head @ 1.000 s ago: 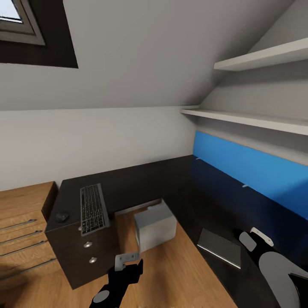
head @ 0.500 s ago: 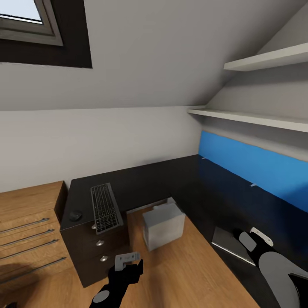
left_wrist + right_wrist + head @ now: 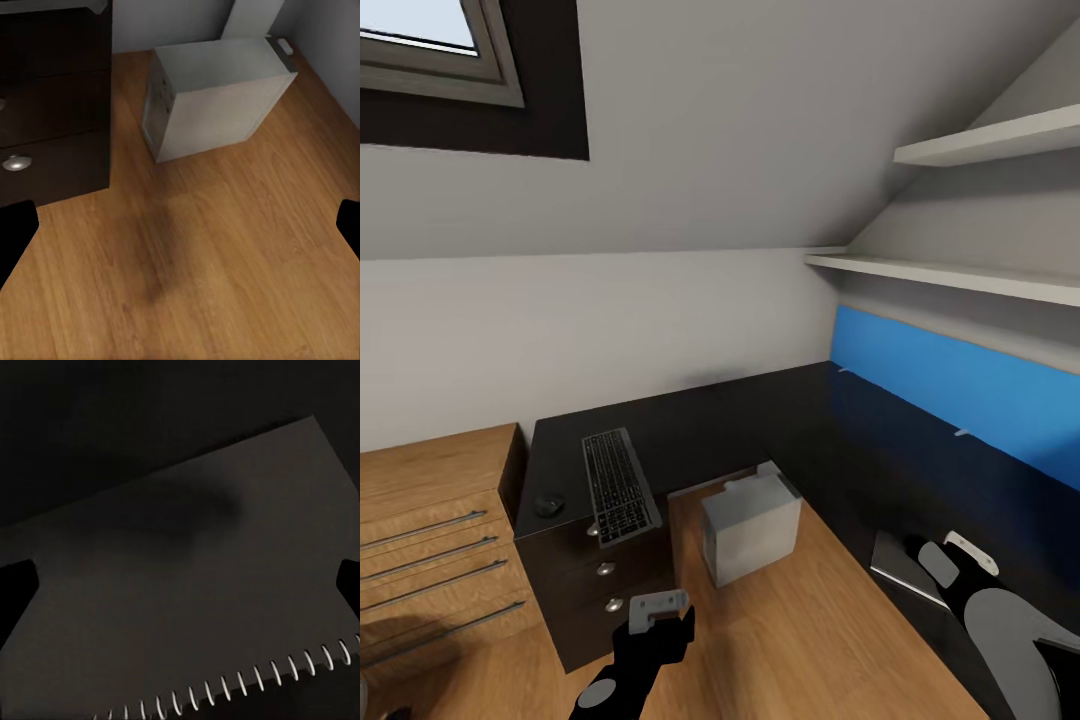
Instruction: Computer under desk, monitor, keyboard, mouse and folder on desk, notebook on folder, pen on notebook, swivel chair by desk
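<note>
Head view: camera has panned left since a second ago, so keyboard (image 3: 620, 486) and mouse (image 3: 548, 505) at the desk (image 3: 760, 420) left end, computer (image 3: 752, 528) in its inner corner, all slide right; nothing itself moved. Left wrist: left gripper (image 3: 180, 225) spread open over floor near computer. Right wrist: right gripper (image 3: 180, 585) open, empty, above notebook (image 3: 187, 607) on the desk's near right edge, likely next pick.

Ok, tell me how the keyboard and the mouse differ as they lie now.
The keyboard is long, flat and grey-framed with rows of keys; the mouse is small, rounded and plain black. The keyboard reaches the desk's front edge above the drawers; the mouse sits back from it, toward the wooden cabinet. Both rest on the desk, apart.
</note>
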